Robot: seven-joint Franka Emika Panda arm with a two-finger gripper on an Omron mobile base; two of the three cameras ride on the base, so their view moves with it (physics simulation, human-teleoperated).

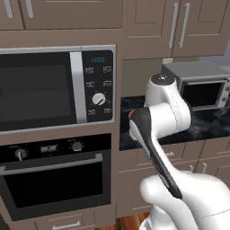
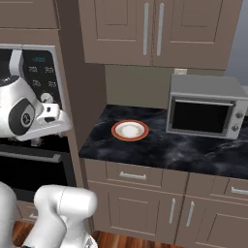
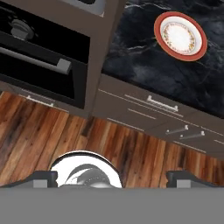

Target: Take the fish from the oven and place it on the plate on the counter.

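A: Looking along the gripper [image 3: 111, 176], I log its two dark tips standing wide apart at the bottom of the hand view, nothing between them. Below them: wood-plank floor [image 3: 57, 131].

B: And past the floor?

A: Brown drawers [image 3: 148, 109] with silver handles, then the black marbled counter [image 3: 144, 65]. The plate [image 3: 180, 36], white centre and orange-red rim, sits on it with its centre bare. To one side is the oven [image 3: 39, 65], dark glass door closed, silver bar handle across it.

B: Fish?

A: Cannot locate it; the oven glass is dark and shows nothing inside.

B: Room, from the base cameras?

A: Oven [image 1: 54, 179] built into a brown cabinet column, with knobs and a digital display above its door. A microwave [image 1: 56, 87] sits directly above it. On the counter [image 2: 160, 145] the plate [image 2: 130, 130] lies near the column end; a grey toaster oven [image 2: 206, 111] stands well apart from it. Wall cupboards [image 2: 155, 29] hang overhead.

B: Arm pose?

A: The arm [image 1: 164, 117] rises in front of the column's edge, elbow bent, the hand held above the floor and pointing downward.
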